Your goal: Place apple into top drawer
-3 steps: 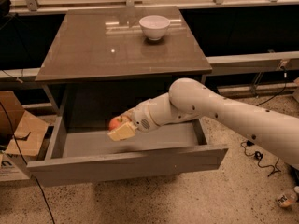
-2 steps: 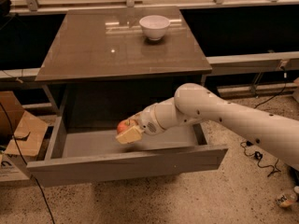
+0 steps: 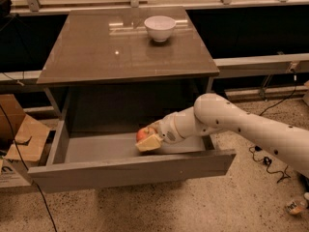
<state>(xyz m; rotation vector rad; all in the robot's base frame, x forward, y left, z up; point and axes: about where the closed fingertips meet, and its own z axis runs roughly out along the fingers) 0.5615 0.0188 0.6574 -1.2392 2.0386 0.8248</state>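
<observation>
The grey top drawer [image 3: 130, 169] is pulled open under the brown tabletop. My gripper [image 3: 147, 139] reaches into it from the right and sits low over the drawer floor, right of centre. It is opening around the red-orange apple [image 3: 143, 133], which shows between the pale fingers [image 3: 150, 142]. The apple is at or just above the drawer floor; I cannot tell if it touches.
A white bowl [image 3: 160, 27] stands on the brown tabletop [image 3: 106, 47] at the back. Cardboard boxes [image 3: 21, 139] sit on the floor to the left. Cables lie on the floor at left and right. A rail runs behind the table.
The gripper with the apple has moved to the right and slightly lower inside the drawer. The drawer and the bowl have not moved.
</observation>
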